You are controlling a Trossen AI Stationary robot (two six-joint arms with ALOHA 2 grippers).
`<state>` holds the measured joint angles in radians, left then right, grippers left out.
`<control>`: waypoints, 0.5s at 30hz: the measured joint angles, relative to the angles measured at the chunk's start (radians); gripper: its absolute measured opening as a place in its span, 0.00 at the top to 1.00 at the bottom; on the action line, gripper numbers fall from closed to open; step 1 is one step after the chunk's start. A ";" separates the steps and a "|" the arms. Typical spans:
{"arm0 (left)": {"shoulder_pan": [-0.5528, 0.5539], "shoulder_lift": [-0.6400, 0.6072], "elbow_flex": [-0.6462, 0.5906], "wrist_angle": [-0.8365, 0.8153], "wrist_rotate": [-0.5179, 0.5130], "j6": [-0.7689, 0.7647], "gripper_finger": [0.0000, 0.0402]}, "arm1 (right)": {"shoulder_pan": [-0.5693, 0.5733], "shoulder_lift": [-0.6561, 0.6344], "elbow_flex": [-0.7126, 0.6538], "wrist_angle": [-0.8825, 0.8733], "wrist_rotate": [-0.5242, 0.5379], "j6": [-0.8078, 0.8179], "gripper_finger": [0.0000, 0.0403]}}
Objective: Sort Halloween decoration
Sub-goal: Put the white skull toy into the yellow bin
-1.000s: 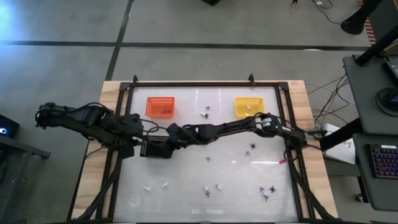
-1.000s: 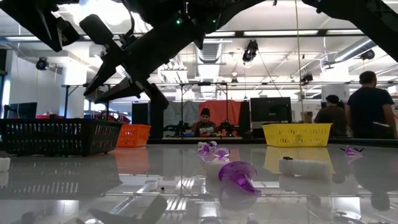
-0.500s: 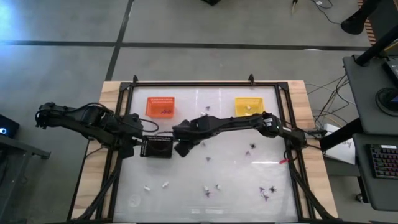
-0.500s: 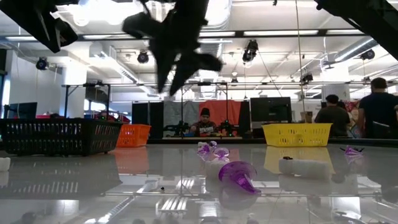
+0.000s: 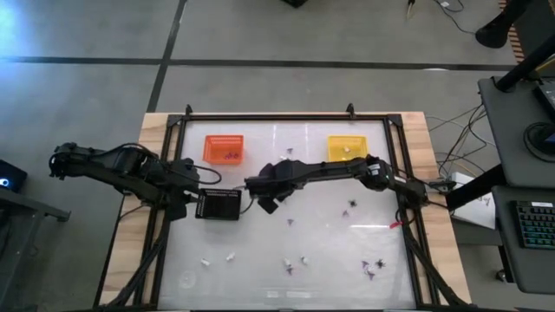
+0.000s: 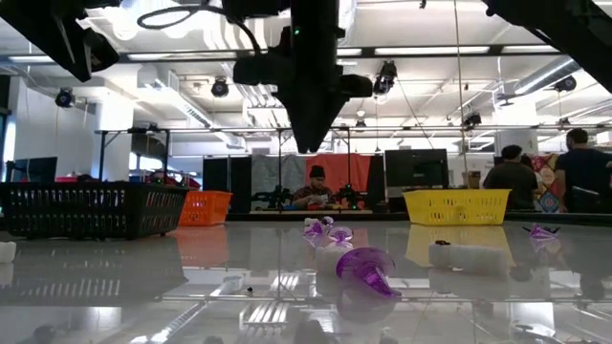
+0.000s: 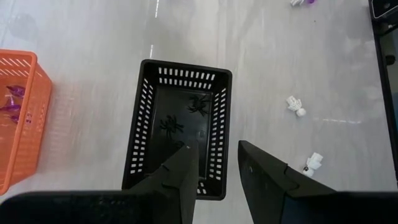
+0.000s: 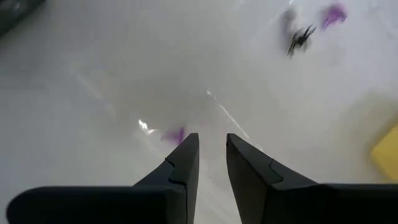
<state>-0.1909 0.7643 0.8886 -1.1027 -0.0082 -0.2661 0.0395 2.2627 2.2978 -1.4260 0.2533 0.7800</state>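
Trinkets lie scattered over the glossy white table (image 5: 260,260). Right gripper (image 8: 210,155), fingers slightly parted and empty, hangs mid-table; a purple trinket (image 8: 176,135) lies just beyond its tips. Left gripper (image 7: 214,163), spread and empty, waits over the black basket (image 7: 219,118) holding spiders (image 7: 171,125). Workshop behind.

I see the tray (image 5: 218,205) left of centre on the table (image 5: 329,247), two spiders (image 7: 185,115) lying in it; behind it sit two baskets (image 5: 224,148), one left, one right; loose trinkets (image 5: 299,260) lie scattered across the table's right and front.
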 joint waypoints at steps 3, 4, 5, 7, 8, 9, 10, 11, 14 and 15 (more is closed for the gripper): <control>0.000 0.000 0.000 0.000 0.000 0.000 0.76 | -0.045 0.000 -0.001 0.035 0.002 -0.064 0.83; 0.000 0.000 0.000 0.000 0.000 0.000 0.76 | -0.063 0.000 -0.001 0.053 0.000 -0.086 0.83; 0.000 0.000 0.000 0.000 0.000 0.000 0.76 | -0.080 0.000 -0.001 0.071 -0.006 -0.106 0.83; 0.000 0.000 0.000 0.000 0.000 0.000 0.76 | -0.121 0.000 -0.001 0.096 -0.035 -0.154 0.83; 0.000 0.000 0.000 0.000 0.000 0.000 0.76 | -0.141 0.000 -0.001 0.104 -0.048 -0.180 0.83; 0.000 0.000 0.000 0.000 -0.001 0.000 0.76 | -0.159 0.000 -0.001 0.107 -0.063 -0.205 0.83; 0.000 0.000 0.000 0.000 -0.002 -0.002 0.76 | -0.178 0.000 -0.001 0.106 -0.078 -0.230 0.83; 0.000 0.000 0.000 0.000 -0.003 -0.003 0.76 | -0.195 0.000 -0.001 0.106 -0.093 -0.259 0.83; 0.001 0.000 0.000 0.000 -0.006 -0.005 0.76 | -0.240 0.000 -0.001 0.106 -0.133 -0.345 0.83; 0.001 0.000 0.000 0.000 -0.007 -0.010 0.76 | -0.255 0.000 -0.001 0.107 -0.145 -0.371 0.83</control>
<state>-0.1898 0.7643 0.8886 -1.1027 -0.0150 -0.2760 -0.2152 2.2631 2.2970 -1.3193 0.1087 0.4089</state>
